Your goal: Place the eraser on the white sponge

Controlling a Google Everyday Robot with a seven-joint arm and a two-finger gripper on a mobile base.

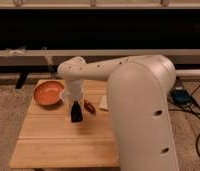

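My gripper [76,113] hangs from the white arm and points down over the middle of the wooden table [58,142], its dark tip well above the surface. I cannot pick out the black eraser as a separate thing; the dark shape at the gripper's tip may include it. The white sponge [103,102] shows as a pale patch to the right of the gripper, partly hidden behind the arm. A small dark red object [89,106] lies between the gripper and the sponge.
An orange bowl [48,92] stands at the table's back left. A white cup-like thing [65,94] sits beside it, partly behind the wrist. The big arm covers the table's right side. Cables and a blue device [180,95] lie on the floor at right.
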